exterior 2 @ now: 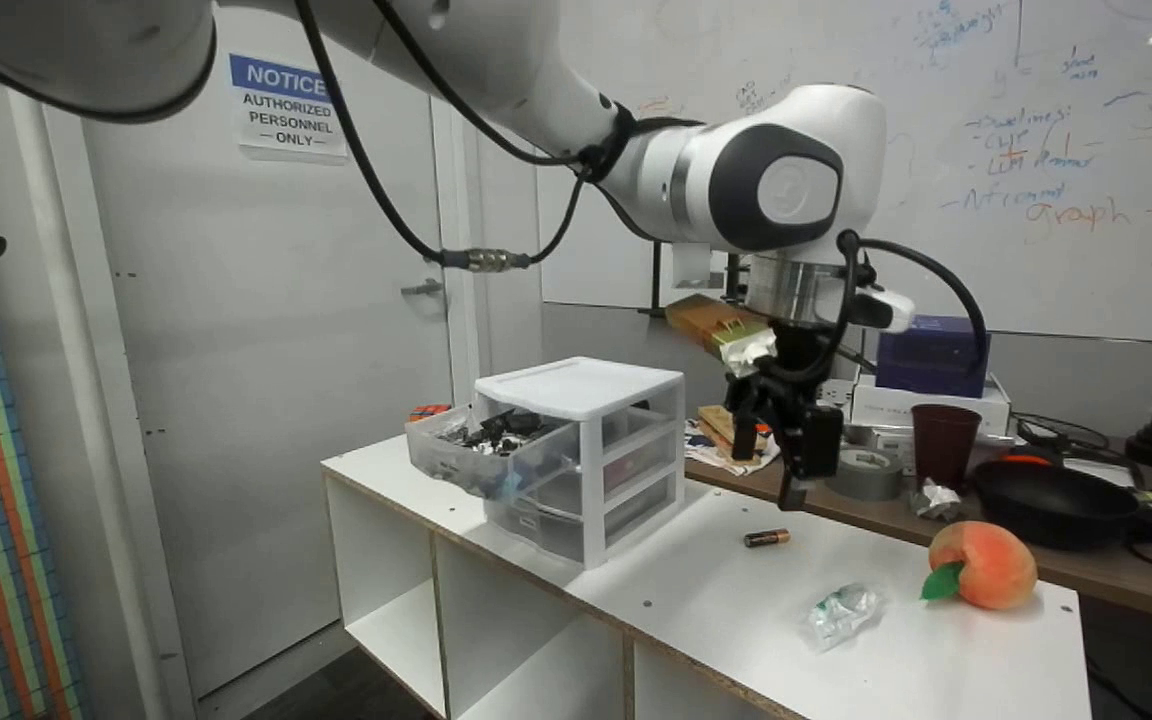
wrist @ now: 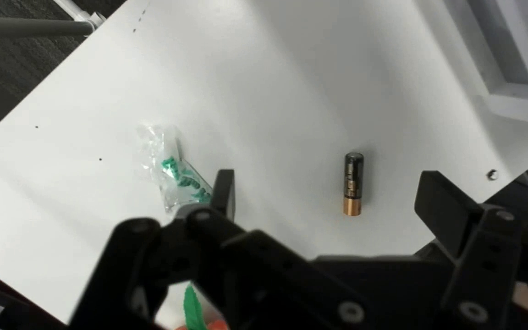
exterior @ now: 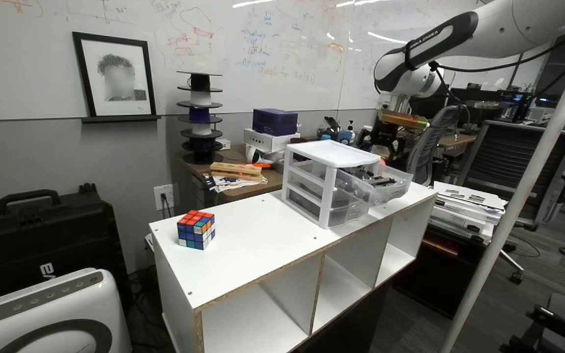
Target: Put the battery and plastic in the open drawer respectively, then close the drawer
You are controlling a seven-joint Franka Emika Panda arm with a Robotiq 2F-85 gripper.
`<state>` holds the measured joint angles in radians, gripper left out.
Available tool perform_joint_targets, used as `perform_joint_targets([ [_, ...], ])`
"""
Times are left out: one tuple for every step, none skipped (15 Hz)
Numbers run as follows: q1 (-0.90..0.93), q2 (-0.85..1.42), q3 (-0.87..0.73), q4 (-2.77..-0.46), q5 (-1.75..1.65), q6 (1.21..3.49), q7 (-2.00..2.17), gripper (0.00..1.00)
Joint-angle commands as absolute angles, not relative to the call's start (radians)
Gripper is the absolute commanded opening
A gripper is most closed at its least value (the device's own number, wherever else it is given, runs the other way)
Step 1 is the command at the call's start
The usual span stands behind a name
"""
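Note:
The battery point(exterior 2: 766, 538), black with a copper end, lies on the white shelf top. In the wrist view the battery point(wrist: 353, 184) lies between the fingertips in the picture, apart from them. The clear crumpled plastic point(exterior 2: 844, 614) with green print lies near it; one finger partly covers the plastic point(wrist: 172, 169) in the wrist view. The frosted drawer point(exterior 2: 456, 462), the top tier of the small unit, is pulled out and holds dark small items; the drawer point(exterior: 394, 189) also shows in an exterior view. My gripper point(exterior 2: 781, 455) is open and empty, pointing down above the battery point(wrist: 333, 195).
The three-tier unit point(exterior 2: 591, 385) stands on the shelf beside the battery. A peach point(exterior 2: 984, 565) with a green leaf sits near the shelf's end. A Rubik's cube point(exterior: 196, 229) stands at the opposite end. A desk with a pan point(exterior 2: 1054, 500) and a cup point(exterior 2: 942, 445) stands behind.

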<state>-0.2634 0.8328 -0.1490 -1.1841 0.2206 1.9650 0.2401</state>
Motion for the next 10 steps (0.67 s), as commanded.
perform_joint_targets([
  [-0.299,0.976,-0.125,-1.018,0.242,1.975,0.261,1.00],
  [-0.308,1.005,-0.112,-0.994,0.256,1.989,0.256,1.00],
  [-0.312,1.027,-0.105,-0.974,0.261,1.999,0.256,1.00],
  [-0.313,1.046,-0.096,-0.957,0.267,2.016,0.254,1.00],
  [-0.314,1.061,-0.086,-0.940,0.274,2.030,0.254,1.00],
  [-0.313,1.071,-0.079,-0.925,0.277,2.039,0.255,1.00],
  [-0.309,1.082,-0.075,-0.909,0.276,2.050,0.258,1.00],
  [-0.306,1.090,-0.071,-0.894,0.273,2.055,0.263,1.00],
  [-0.304,1.098,-0.067,-0.880,0.271,2.058,0.266,1.00],
  [-0.304,1.108,-0.061,-0.864,0.270,2.056,0.267,1.00],
])
